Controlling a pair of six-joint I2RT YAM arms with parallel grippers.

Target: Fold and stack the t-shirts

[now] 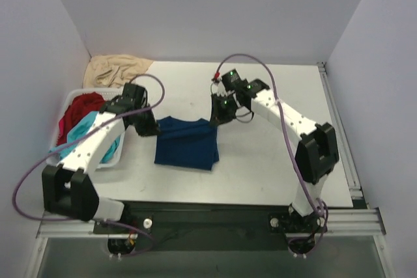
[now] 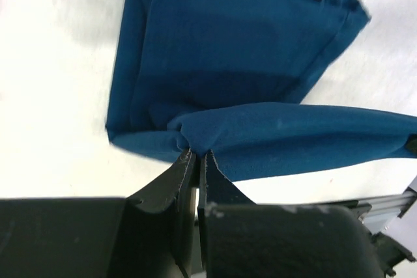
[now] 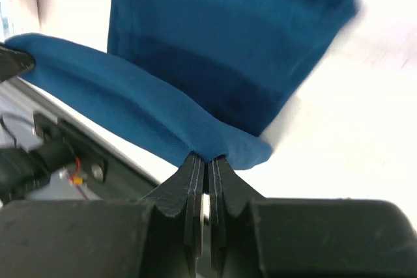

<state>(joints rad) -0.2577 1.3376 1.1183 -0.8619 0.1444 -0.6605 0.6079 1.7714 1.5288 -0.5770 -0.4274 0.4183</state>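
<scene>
A navy blue t-shirt (image 1: 186,142) lies partly folded on the white table, its far edge lifted between both grippers. My left gripper (image 1: 154,127) is shut on the shirt's far left corner; in the left wrist view the gripper (image 2: 195,154) pinches the cloth (image 2: 241,63). My right gripper (image 1: 217,118) is shut on the far right corner; in the right wrist view the gripper (image 3: 208,158) pinches the cloth (image 3: 215,43). No print shows. A red shirt (image 1: 77,111) and a turquoise shirt (image 1: 79,132) lie in a basket at the left.
A white basket (image 1: 115,154) stands at the table's left, beside my left arm. A beige cloth (image 1: 116,69) lies bunched at the far left corner. A metal rail (image 1: 339,128) runs along the table's right edge.
</scene>
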